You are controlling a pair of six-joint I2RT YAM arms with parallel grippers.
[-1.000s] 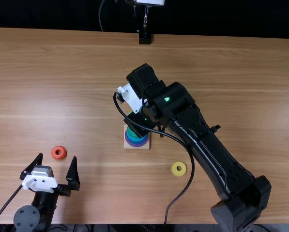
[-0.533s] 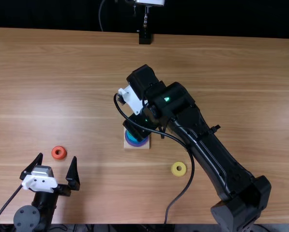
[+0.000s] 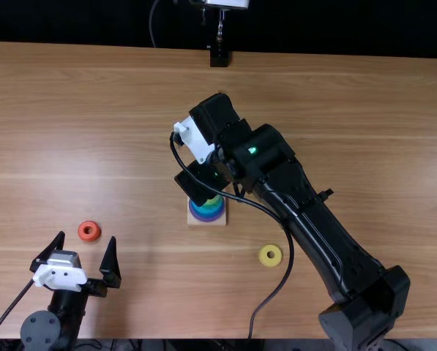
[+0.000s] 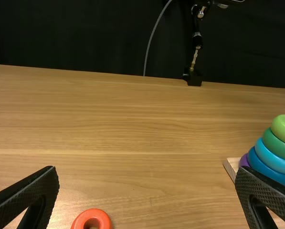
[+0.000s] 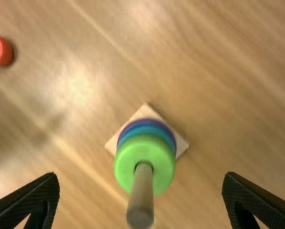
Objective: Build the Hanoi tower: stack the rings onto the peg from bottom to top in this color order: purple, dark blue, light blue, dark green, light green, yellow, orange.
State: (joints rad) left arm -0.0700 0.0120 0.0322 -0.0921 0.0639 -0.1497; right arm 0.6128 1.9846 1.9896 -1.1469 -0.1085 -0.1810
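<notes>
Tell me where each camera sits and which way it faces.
Top: above the brown wooden table's near edge, facing steeply down and forward; shows black left gripper, black right arm.
Left wrist: facing across the table; its open black fingers show.
Right wrist: facing down over the round peg; its open fingers show.
Both wrist views share the orange ring and the stacked colored rings.

Round light green ring (image 5: pixel 144 150), round yellow ring (image 3: pixel 263 256), round orange-red ring (image 3: pixel 82 232) were plain; light brown wooden table (image 3: pixel 94 146) had streaky grain.
</notes>
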